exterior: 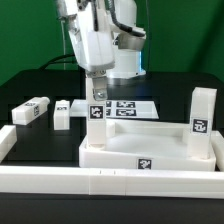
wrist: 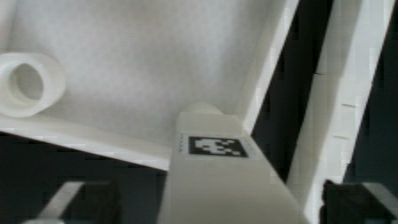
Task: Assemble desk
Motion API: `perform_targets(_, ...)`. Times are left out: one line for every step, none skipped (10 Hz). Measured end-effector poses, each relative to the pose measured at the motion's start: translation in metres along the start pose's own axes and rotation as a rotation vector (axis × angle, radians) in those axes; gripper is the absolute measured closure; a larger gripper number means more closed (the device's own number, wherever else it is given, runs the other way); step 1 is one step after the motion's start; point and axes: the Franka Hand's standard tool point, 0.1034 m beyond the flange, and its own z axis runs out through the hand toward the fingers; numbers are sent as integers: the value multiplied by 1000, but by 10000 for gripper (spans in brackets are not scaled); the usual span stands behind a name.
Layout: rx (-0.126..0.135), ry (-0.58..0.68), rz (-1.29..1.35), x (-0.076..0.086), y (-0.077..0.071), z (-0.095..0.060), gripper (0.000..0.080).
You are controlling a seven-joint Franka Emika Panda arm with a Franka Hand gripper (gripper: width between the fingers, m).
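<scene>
White tabletop (exterior: 112,158) holds upright leg (exterior: 96,121) at corner; claw (exterior: 97,98) spread around it

1. The exterior view sits off the arm (exterior: 100,45), slightly above the black table (exterior: 25,90). It looks across and a little down toward the arm from a middle distance.
2. The wrist view looks steeply down from the arm's wrist, very close to one corner of the tabletop (wrist: 107,40).
3. Both views share that corner and the tagged leg (exterior: 97,118) (wrist: 222,175) there.
</scene>
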Motion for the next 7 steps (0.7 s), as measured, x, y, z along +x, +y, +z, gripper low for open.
perform_targets(0,0,-62,0,0,0,187)
perform_targets(0,0,-136,0,0,0,157)
perform_targets(0,0,-202,0,0,0,152)
perform_targets(-2,1,-256,0,0,0,152)
perform_targets(-16,8,-377,0,1,0,151)
perform_targets(-23,11,-465,0,1,1,151)
perform_targets(-44,19,-597,0,2,1,151)
